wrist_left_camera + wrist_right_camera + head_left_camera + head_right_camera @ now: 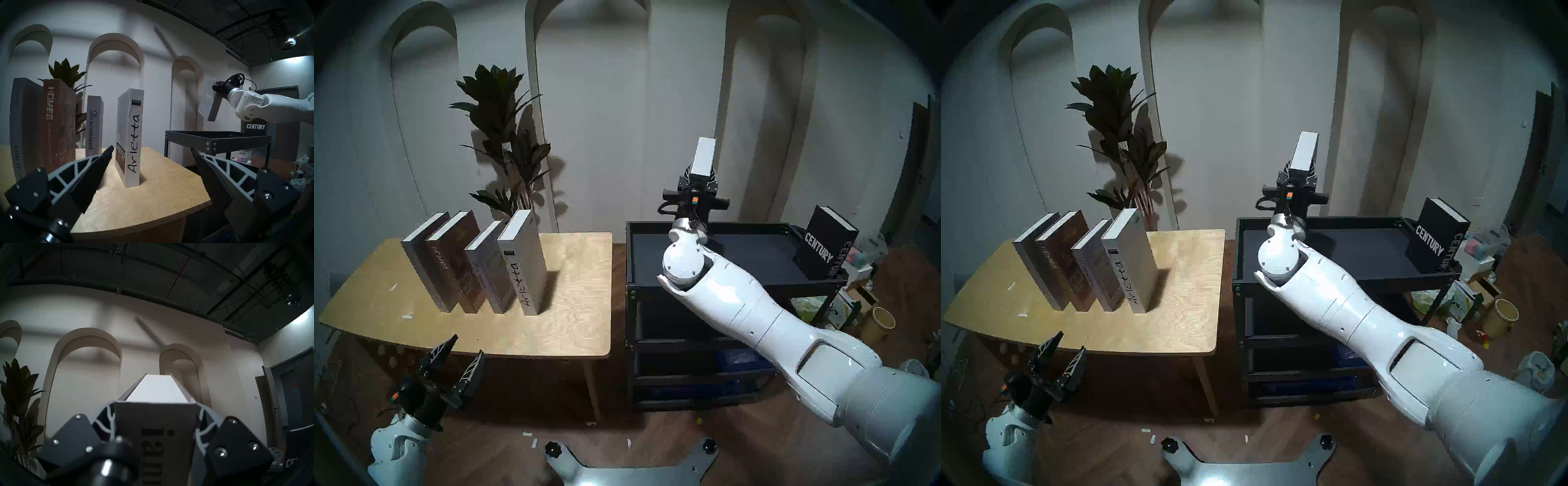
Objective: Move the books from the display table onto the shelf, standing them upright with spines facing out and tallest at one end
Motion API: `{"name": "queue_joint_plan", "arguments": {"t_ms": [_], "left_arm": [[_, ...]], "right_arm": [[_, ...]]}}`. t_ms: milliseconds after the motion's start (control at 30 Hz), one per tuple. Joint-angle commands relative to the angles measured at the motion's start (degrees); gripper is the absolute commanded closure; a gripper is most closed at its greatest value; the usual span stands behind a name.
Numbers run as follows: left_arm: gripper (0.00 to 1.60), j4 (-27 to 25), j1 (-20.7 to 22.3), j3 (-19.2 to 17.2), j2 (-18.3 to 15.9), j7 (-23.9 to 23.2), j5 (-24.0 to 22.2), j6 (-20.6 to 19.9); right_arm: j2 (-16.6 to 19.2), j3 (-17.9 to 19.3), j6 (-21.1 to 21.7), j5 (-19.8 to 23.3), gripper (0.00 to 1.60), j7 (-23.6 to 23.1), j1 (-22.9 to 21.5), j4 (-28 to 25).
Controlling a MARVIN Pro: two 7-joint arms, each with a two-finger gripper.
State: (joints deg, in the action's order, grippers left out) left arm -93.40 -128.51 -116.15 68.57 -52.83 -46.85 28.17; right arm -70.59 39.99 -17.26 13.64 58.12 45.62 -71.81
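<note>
My right gripper (pixel 700 173) is shut on the grey "ianra" book (pixel 704 154), holding it in the air above the back left of the black shelf (pixel 631 258); its spine (pixel 158 438) sits between the fingers. The black "CENTURY" book (pixel 823 247) stands upright at the right end of the shelf's top tray. Four books stand upright on the display table (pixel 572 305): "Special Issue" (pixel 422 261), "HOMES" (pixel 449 261), "Discontent" (pixel 487 268) and "Arletta" (pixel 521 268). Low at the table's front left corner, my left gripper (pixel 468 343) is open and holds nothing.
A tall potted plant (pixel 504 135) stands behind the table against the arched wall. A bucket (pixel 882 319) and loose clutter cover the floor right of the shelf. My base plate (pixel 629 471) lies at the bottom. My right forearm (pixel 738 305) crosses the shelf's front.
</note>
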Motion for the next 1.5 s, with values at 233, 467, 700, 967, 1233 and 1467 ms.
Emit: {"name": "queue_joint_plan", "arguments": {"t_ms": [233, 467, 700, 967, 1233, 1467], "left_arm": [[0.00, -0.37, 0.26, 0.00, -0.08, -0.11, -0.03, 0.10], [0.00, -0.32, 0.33, 0.00, -0.08, -0.13, -0.03, 0.11], [0.00, -0.30, 0.40, 0.01, -0.07, -0.16, -0.03, 0.11], [0.00, -0.28, 0.45, 0.01, -0.06, -0.19, -0.03, 0.12], [0.00, -0.35, 0.46, 0.00, -0.05, -0.24, -0.03, 0.13], [0.00, -0.40, 0.45, -0.01, -0.03, -0.29, -0.04, 0.14]], "right_arm": [[10.82, 3.67, 2.26, 3.16, 1.60, -8.61, 1.47, -3.34], [15.77, 4.88, 3.40, 5.95, 1.60, -14.14, 2.61, -4.58], [20.82, 6.02, 4.04, 8.99, 1.60, -20.03, 3.95, -7.05], [26.15, 7.64, 4.42, 13.11, 1.60, -26.55, 6.43, -10.92], [30.88, 10.60, 4.14, 17.62, 1.60, -32.19, 10.31, -14.66], [35.76, 13.24, 4.25, 22.89, 1.60, -37.24, 14.11, -18.08]]}}
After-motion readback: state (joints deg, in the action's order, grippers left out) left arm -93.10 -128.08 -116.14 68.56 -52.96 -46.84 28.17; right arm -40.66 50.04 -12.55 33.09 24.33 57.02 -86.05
